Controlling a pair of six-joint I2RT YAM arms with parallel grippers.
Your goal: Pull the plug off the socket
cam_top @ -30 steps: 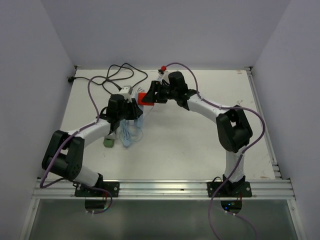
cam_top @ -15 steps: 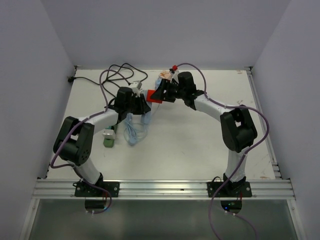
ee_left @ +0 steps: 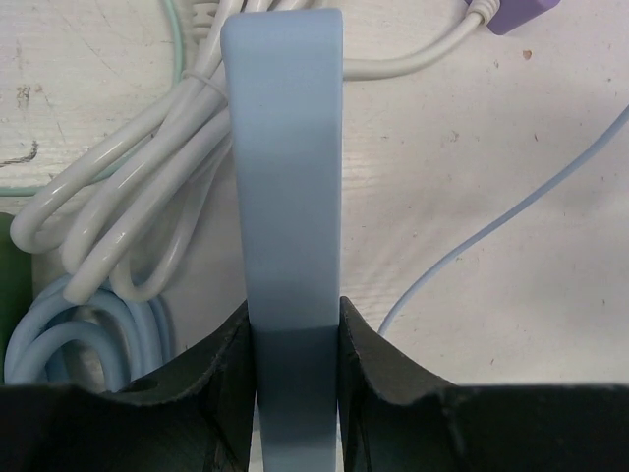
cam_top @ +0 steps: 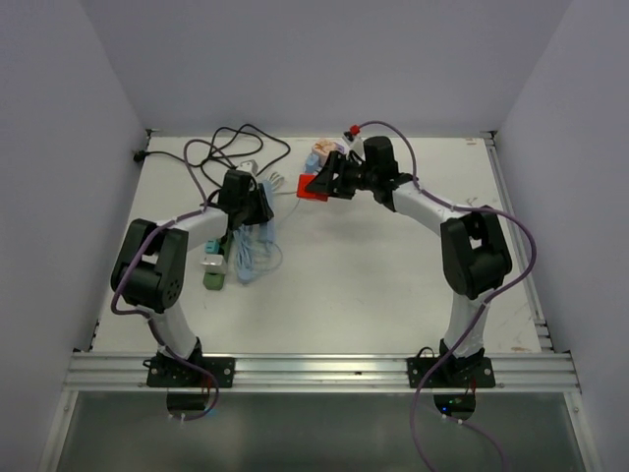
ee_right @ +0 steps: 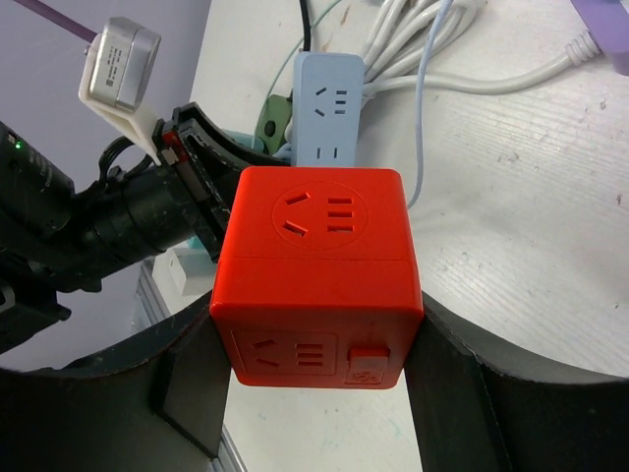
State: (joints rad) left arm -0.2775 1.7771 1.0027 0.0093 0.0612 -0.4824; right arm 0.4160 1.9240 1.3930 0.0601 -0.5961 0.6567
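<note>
The socket is a red cube (cam_top: 314, 187) (ee_right: 319, 261), lifted above the table with my right gripper (cam_top: 317, 188) (ee_right: 316, 329) shut on its two sides. Its visible faces show empty holes. My left gripper (cam_top: 256, 205) (ee_left: 293, 329) is shut on a flat light blue power strip (ee_left: 285, 147) (ee_right: 329, 98), held over a heap of cables. A gap separates strip and cube. I cannot make out the plug itself in any view.
White cables (ee_left: 128, 226) and a coiled light blue cable (cam_top: 246, 258) lie under the left gripper. A green block (cam_top: 213, 278) sits beside them. Black cable (cam_top: 231, 143) loops at the back left. A purple connector (ee_left: 521, 12) lies farther off.
The red cube was close against the left gripper; my right gripper has carried it right and back, the left gripper has drawn left, and a gap has opened between them.
</note>
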